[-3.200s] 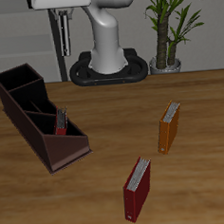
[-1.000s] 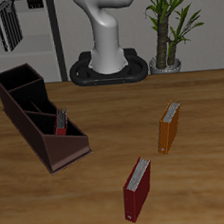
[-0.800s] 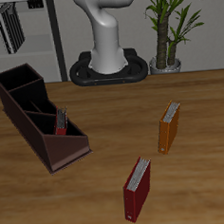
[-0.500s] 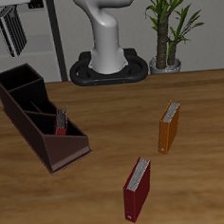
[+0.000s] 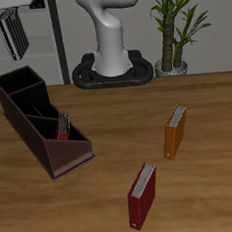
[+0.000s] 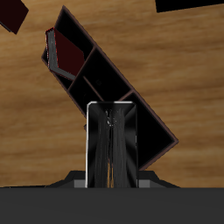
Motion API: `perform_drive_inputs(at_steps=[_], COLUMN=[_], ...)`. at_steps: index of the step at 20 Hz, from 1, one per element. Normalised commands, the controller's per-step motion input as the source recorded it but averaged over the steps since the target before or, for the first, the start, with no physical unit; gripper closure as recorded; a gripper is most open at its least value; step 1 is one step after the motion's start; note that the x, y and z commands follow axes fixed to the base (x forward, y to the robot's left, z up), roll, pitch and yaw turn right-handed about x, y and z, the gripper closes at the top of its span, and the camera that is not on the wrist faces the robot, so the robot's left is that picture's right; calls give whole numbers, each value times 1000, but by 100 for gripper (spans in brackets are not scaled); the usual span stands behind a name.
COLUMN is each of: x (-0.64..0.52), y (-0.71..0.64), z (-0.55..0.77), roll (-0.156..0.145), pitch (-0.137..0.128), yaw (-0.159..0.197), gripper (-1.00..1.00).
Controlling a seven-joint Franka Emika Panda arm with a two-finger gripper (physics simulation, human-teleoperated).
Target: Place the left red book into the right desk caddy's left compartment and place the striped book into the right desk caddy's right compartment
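Your gripper (image 6: 110, 131) is closed on the striped book (image 5: 16, 39), which hangs edge-down high above the back end of the right desk caddy (image 5: 40, 122). In the wrist view the book is a wide dark block between the fingers (image 6: 90, 144), and it hides part of the caddy below. You cannot tell from either view which section lies directly beneath it. The left red book (image 5: 63, 125) stands in the end section nearest the bench's (image 5: 213, 199) front edge, mostly hidden by the dark walls. The maroon book (image 5: 142, 195) and orange book (image 5: 175, 131) stand on the bench, well apart from the caddy.
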Motion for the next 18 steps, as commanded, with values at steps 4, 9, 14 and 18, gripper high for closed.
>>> perform_drive_inputs(at_steps=[4,9,14,18], x=[-65,-35,133,129], y=[-164,-167,-124,-271], z=[84,39,-66,-57], roll=[-16,1,-13,-27], pitch=[-48,-54,-13,-10], yaw=[1,-11,-26,-62], gripper=[100,100,100,100])
